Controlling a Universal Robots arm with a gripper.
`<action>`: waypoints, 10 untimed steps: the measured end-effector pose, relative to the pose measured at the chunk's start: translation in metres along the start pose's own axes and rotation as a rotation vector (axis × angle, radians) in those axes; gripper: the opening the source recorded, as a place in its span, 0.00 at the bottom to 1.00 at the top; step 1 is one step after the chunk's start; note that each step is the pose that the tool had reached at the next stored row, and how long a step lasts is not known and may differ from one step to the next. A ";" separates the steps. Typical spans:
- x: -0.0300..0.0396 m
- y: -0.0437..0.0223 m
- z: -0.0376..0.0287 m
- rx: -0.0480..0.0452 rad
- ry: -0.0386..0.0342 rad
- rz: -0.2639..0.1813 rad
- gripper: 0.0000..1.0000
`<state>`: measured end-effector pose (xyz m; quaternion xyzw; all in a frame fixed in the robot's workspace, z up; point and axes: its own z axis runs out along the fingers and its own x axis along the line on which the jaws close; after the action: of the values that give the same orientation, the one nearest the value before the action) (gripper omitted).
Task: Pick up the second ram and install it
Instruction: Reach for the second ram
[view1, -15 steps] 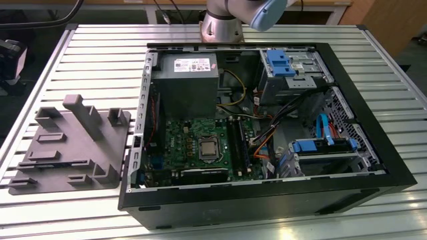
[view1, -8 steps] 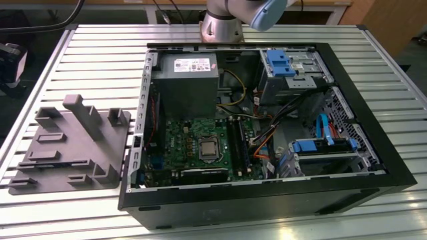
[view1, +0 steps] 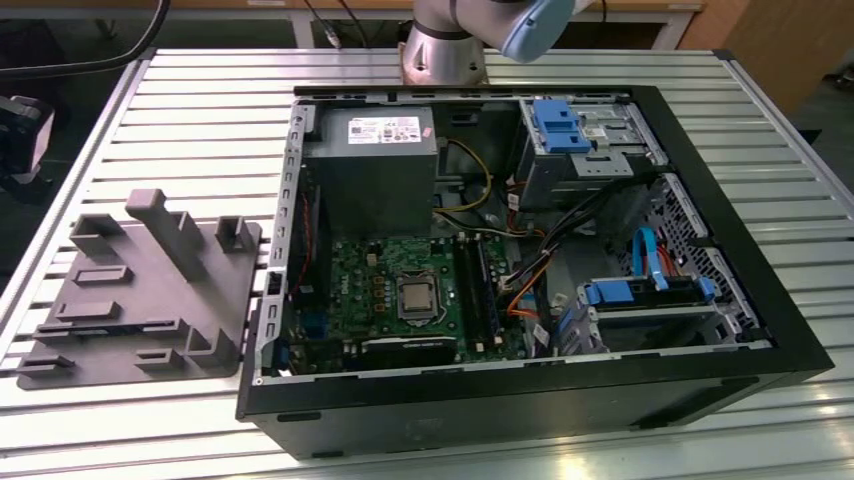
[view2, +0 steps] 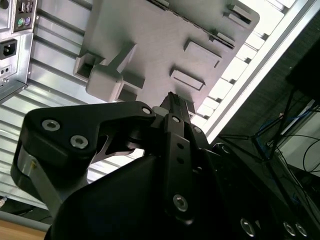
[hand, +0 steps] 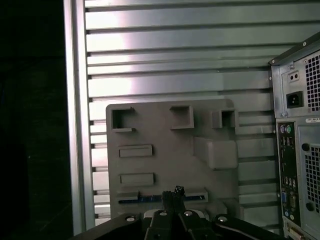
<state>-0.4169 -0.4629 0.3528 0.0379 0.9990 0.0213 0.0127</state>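
Observation:
The second ram (hand: 140, 199) shows as a thin dark-blue edge standing in a long slot of the grey holder tray (hand: 165, 135). In the first wrist view my gripper (hand: 172, 194) hangs well above that slot, its tips overlapping the stick's middle. The two fingers (view2: 176, 130) lie pressed together with nothing between them. In the second wrist view the gripper (view2: 172, 100) sits over the tray (view2: 150, 40). The exterior view shows the tray (view1: 134, 300) at its left, beside the open computer case (view1: 534, 400).
The motherboard (view1: 400, 290) lies inside the case with long black slots (view1: 477, 290) near its middle, cables (view1: 527, 280) and blue drive bays (view1: 641, 290) beside it. The case's rear panel (hand: 300, 150) stands close to the tray. The slatted table's edge (hand: 75, 125) borders the tray.

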 end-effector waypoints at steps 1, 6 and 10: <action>0.0001 -0.0005 0.0004 -0.0001 0.0000 0.000 0.11; 0.0004 -0.0034 0.0023 -0.0001 0.0000 0.000 0.11; 0.0005 -0.0059 0.0037 -0.0001 0.0000 0.000 0.11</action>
<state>-0.4178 -0.4685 0.3488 0.0378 0.9990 0.0213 0.0127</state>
